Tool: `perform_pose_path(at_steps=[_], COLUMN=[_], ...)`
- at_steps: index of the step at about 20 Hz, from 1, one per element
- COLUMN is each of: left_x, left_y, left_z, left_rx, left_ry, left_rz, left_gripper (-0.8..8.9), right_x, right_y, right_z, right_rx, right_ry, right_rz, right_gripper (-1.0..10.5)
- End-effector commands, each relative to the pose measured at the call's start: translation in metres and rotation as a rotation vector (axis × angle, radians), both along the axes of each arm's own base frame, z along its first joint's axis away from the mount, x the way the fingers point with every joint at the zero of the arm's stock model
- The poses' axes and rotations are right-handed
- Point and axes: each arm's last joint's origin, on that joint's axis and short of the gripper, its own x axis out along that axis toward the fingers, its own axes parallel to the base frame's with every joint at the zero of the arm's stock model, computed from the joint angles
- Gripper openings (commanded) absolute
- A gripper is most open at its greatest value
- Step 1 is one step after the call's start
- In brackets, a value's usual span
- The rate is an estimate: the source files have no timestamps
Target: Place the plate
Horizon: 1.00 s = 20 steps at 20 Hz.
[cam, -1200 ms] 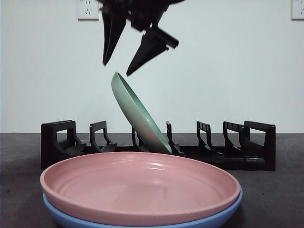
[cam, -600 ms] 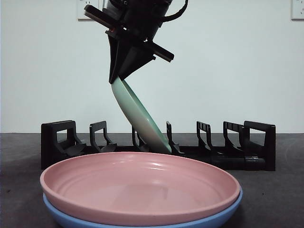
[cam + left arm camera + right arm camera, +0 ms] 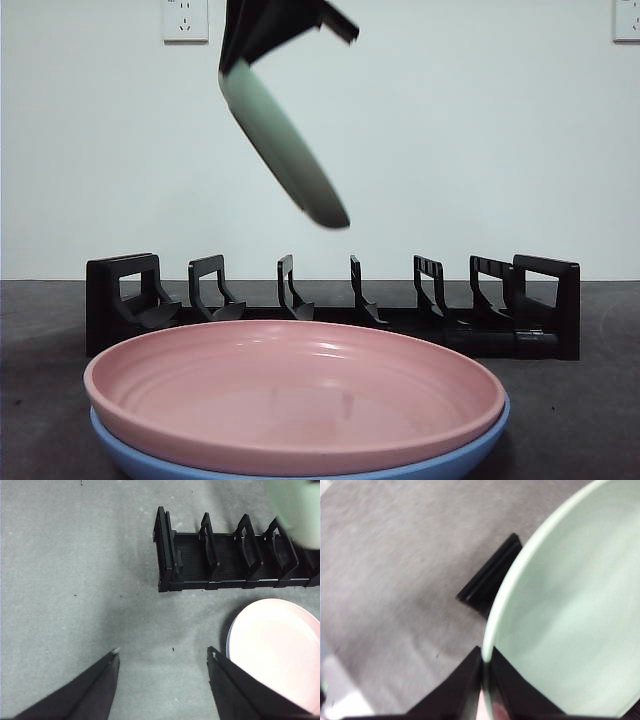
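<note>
Green plate (image 3: 283,150) hangs tilted, clamped at its upper rim by right gripper (image 3: 485,672)

Right gripper (image 3: 485,680) high, fingers pinched together, left gripper (image 3: 162,662) fingers spread

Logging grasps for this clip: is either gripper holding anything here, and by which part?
The right gripper holds the green plate by its rim, tilted above the rack. The left gripper is open and holds nothing.
</note>
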Motion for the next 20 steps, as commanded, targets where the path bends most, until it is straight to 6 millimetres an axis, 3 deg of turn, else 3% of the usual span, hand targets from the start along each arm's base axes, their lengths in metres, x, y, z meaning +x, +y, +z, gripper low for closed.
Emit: perform_pose_path(at_steps=[1,6,10,14,20], left_x=[0.0,0.0,0.0,0.0,0.0], left_y=[0.001,0.001,0.001,0.001,0.001], left_z=[0.005,0.005,0.005,0.005,0.005], left_rx=[0.014,0.021,0.021,0.021,0.007], left_ry=[-0.027,-0.031,-0.031,-0.031,-0.028], left_rz=[0.017,0.034,0.035,0.036,0.049], left_gripper=[2.8,2.8,2.8,2.8,2.8], right_x=[-0.016,-0.049,-0.09,-0.135,-0.189], right_y=[0.004,-0.007,-0.037,-0.066,-0.079], right_z=[0.021,0.028,0.01,-0.007,-0.025], right_rx=[0.0,0.009,0.092,0.046,-0.037], right_ry=[-0.106,-0.191,-0.295,-0.433,-0.432], right_rz=[0.121,0.12,0.129,0.091,0.233], right_gripper=[0.1,0.1,0.1,0.1,0.1])
